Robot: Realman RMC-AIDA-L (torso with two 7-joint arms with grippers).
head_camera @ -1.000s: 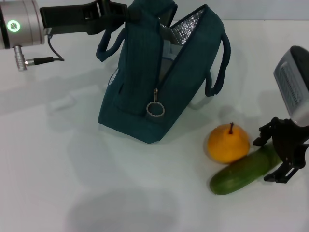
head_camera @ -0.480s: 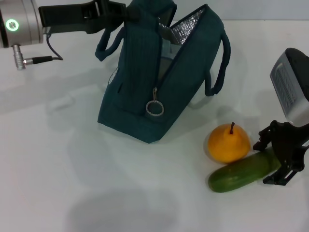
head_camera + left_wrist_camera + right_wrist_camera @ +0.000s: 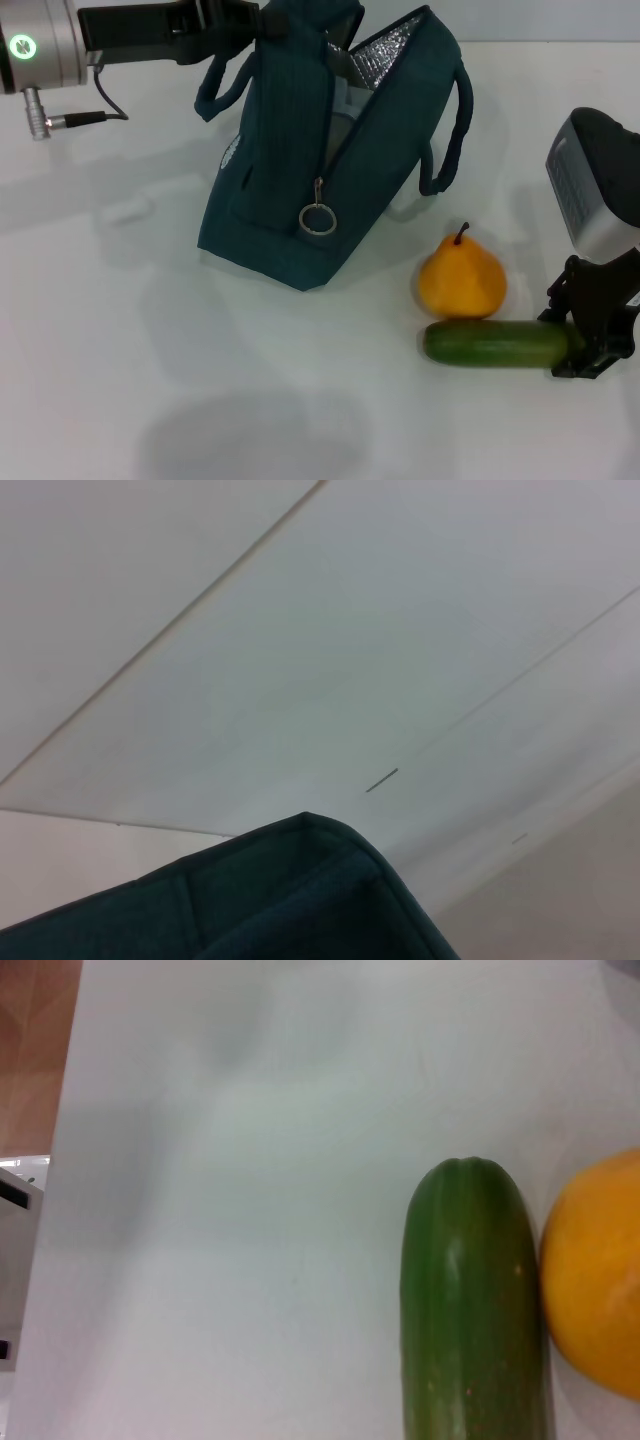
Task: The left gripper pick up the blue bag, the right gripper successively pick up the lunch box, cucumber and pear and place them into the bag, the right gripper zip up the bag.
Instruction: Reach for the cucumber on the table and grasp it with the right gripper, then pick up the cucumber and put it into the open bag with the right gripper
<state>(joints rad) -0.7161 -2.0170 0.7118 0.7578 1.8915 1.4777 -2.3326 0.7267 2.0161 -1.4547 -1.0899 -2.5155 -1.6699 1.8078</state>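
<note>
Fingers of the right gripper (image 3: pixel 585 345) straddled the cucumber's (image 3: pixel 495 343) end, not visibly clamped. Gripped so far out, it could swing or slip, or nudge the pear (image 3: pixel 461 280) touching it. Smooth, dark green, it lay on the counter (image 3: pixel 150 350) near the open blue bag (image 3: pixel 320 150), which the left gripper (image 3: pixel 235 20) held up.

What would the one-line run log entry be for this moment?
left gripper: holding blue bag top, bag unzipped | right gripper: at cucumber end | pear: on table, touching cucumber
</note>
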